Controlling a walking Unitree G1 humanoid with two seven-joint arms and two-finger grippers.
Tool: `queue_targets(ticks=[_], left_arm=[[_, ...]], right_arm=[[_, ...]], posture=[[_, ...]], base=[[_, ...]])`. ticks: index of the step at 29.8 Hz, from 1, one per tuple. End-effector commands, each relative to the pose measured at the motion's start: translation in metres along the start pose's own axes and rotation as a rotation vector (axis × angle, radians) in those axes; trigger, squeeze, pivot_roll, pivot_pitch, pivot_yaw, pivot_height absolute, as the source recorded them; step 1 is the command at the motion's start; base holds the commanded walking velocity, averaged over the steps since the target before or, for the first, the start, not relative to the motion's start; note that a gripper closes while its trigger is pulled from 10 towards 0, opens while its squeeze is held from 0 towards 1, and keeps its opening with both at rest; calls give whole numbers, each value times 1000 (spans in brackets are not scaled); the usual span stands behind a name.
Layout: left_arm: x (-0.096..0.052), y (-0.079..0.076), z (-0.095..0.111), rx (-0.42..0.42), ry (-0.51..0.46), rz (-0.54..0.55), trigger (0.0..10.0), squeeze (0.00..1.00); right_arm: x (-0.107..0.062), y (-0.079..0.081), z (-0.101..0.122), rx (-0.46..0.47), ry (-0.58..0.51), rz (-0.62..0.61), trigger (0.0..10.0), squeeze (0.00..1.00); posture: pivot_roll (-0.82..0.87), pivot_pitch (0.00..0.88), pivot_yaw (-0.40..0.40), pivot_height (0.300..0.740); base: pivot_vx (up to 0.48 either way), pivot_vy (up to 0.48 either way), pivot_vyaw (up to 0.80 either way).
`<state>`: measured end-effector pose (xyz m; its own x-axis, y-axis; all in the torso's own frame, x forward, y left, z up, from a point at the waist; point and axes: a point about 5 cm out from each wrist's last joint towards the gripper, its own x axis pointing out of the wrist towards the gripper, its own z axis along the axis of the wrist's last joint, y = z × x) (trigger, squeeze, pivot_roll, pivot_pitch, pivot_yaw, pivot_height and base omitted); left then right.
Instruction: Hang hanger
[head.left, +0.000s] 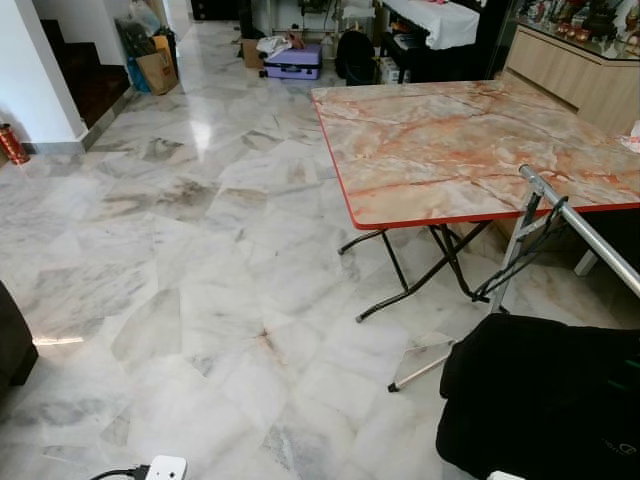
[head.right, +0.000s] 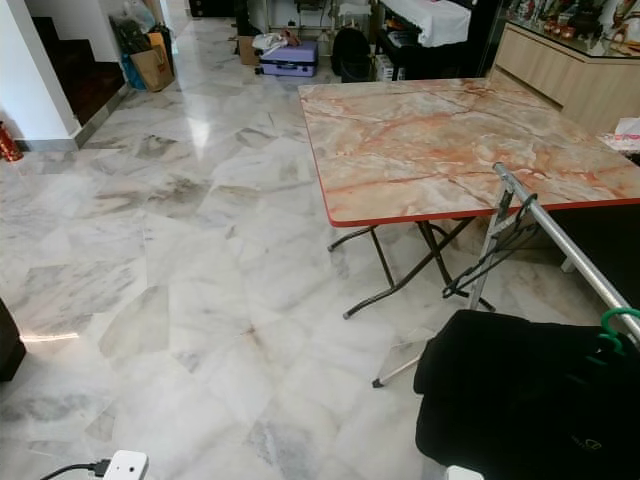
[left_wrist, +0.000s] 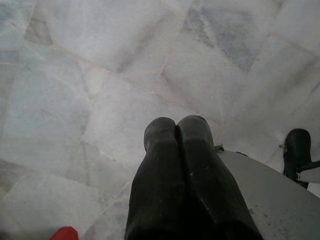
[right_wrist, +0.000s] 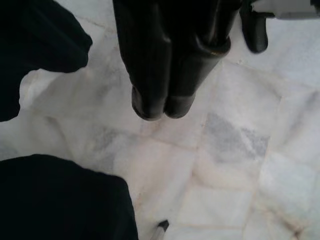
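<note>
1. The hanger (head.right: 622, 322), a green plastic hook, sat on the silver rail (head.right: 560, 245) at your right, with a black garment (head.right: 520, 400) hanging below it.
2. You could judge the hanging as nearly finished, or finished.
3. The left gripper (left_wrist: 176, 131) pointed at the marble floor (head.left: 200, 250), its fingers pressed together and empty.
4. The right gripper (right_wrist: 162, 107) was also closed on nothing, near the soft black cloth.
5. Next, you should check that the hook sits firmly on the smooth round rail.

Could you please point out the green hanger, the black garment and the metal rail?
green hanger (head.right: 622, 322), right eye view, hook.
black garment (head.right: 520, 400), right eye view, cloth middle.
metal rail (head.right: 560, 245), right eye view, mid-bar.
</note>
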<state>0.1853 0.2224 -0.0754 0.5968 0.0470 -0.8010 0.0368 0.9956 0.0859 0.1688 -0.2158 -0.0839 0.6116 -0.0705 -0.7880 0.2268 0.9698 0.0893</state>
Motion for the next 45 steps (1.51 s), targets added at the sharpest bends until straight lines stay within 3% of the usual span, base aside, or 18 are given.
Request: queue_targets(ticks=[1,27,45], left_arm=[[2,-14,-3,16,25,-9,10000,0],[2,-17,-7,23,38,-7,10000,0],[1,-13,-7,29,42,-1,10000,0]], right_arm=[[1,23,-11,-16,44,74,10000,0],[2,28,-11,-7,43,86,10000,0],[2,33,-13,-19,57,103,10000,0]], posture=[[20,41,7,740],[24,41,9,740],[28,36,11,740]], base=[[0,0,0],[0,0,0],[0,0,-785]])
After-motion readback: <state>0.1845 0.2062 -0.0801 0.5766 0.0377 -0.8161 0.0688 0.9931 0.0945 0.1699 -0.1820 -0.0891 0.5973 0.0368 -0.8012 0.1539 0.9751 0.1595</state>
